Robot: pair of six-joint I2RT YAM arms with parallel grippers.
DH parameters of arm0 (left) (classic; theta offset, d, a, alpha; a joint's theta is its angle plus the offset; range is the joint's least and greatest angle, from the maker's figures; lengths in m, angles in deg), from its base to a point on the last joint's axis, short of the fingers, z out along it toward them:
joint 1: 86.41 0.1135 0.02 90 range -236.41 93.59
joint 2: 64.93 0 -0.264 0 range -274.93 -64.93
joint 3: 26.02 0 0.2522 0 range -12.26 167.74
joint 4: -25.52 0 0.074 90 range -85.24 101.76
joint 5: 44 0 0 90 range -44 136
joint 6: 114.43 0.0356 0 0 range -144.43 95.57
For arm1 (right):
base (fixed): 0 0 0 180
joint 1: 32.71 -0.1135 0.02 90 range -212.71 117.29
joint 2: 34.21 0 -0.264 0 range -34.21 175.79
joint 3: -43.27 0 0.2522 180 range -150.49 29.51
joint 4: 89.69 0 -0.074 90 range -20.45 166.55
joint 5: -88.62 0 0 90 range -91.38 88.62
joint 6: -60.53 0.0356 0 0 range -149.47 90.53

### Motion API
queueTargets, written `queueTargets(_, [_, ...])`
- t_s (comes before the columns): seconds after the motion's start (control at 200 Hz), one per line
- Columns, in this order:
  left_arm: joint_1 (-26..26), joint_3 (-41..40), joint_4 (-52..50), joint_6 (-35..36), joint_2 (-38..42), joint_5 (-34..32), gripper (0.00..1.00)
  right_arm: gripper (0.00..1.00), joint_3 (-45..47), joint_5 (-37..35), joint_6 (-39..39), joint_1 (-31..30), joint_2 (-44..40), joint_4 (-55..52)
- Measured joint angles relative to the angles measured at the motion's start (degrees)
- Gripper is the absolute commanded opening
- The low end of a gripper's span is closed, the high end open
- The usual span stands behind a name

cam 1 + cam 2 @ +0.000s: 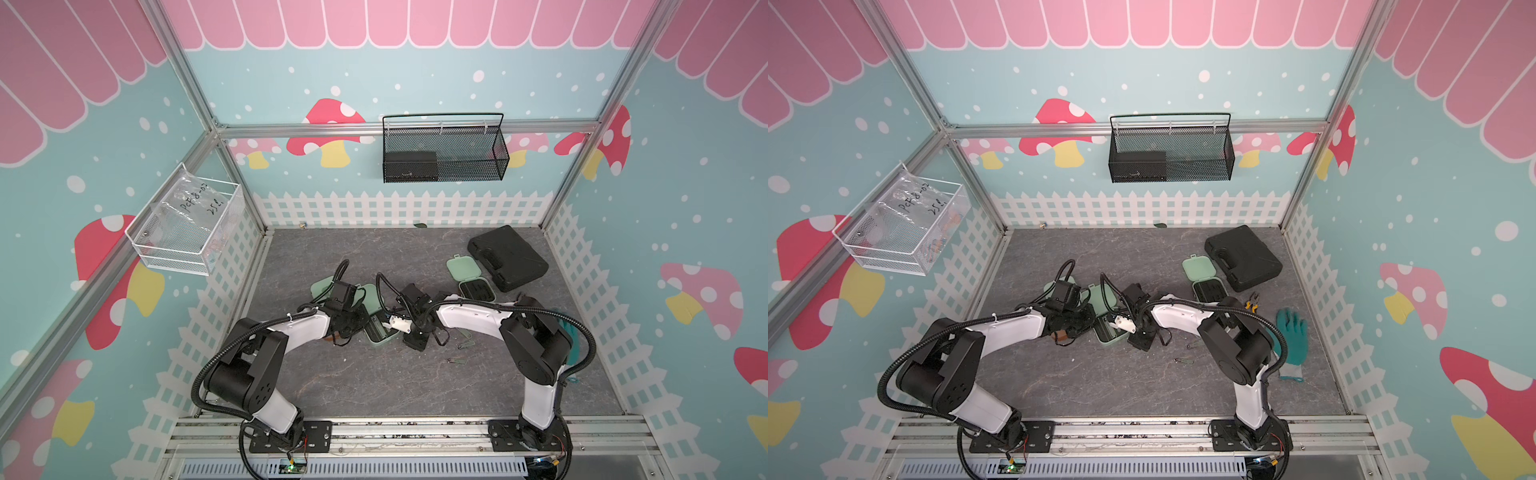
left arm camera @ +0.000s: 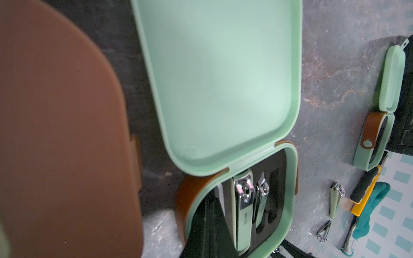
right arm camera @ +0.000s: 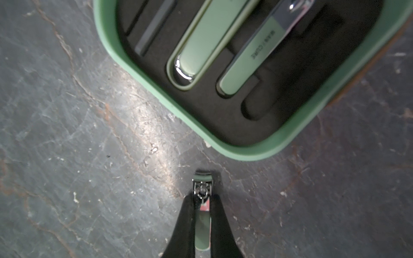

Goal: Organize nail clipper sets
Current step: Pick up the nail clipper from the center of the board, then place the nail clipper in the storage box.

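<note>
Work centres on the open mint-green case (image 3: 257, 155), which lies on the tabletop (image 3: 67, 156) with its lid (image 2: 219, 78) folded right back, so the black insert is fully exposed to us. A large green clipper (image 3: 201, 44) and a slimmer clipper (image 3: 250, 60) already sit in their slots beside a dark file (image 3: 154, 29). The short slot (image 3: 259, 107) nearest the rim is empty.

Our right hand (image 3: 202, 197) is closed down on a small nail clipper (image 3: 203, 227). It pinches the green body from both sides, and the metal head pokes out ahead, aimed at the case but just short of its rim. We judge this grip is meant to leave the head end free to enter the empty slot first.

Our left hand (image 1: 1077, 326) reaches over the rim into the case, with its jaws closed. A brown case (image 2: 62, 134) fills much of its wrist view, but the hand is not gripping it.

A loose clipper (image 2: 335, 198) lies apart on the tabletop near yellow-handled pliers (image 2: 366, 192). A second open mint case (image 1: 1208, 291) sits by the black tool case (image 1: 1241, 257).
</note>
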Motion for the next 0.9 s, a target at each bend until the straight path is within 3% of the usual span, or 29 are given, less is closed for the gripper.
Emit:
queueTargets(0.245, [-0.07,-0.63,0.28,-0.44,0.52,-0.11,0.00,0.02,-2.64,-5.29,12.48,0.81,-2.12,-1.29])
queueTargets(0.505, [-0.17,-0.92,0.37,-0.87,0.76,-0.44,0.00,0.03,-7.17,0.44,28.50,0.72,-3.69,5.57])
queueTargets(0.901, [-0.24,-1.01,0.61,-0.90,0.76,-0.46,0.00,0.03,-10.56,1.60,35.80,0.42,5.35,8.48])
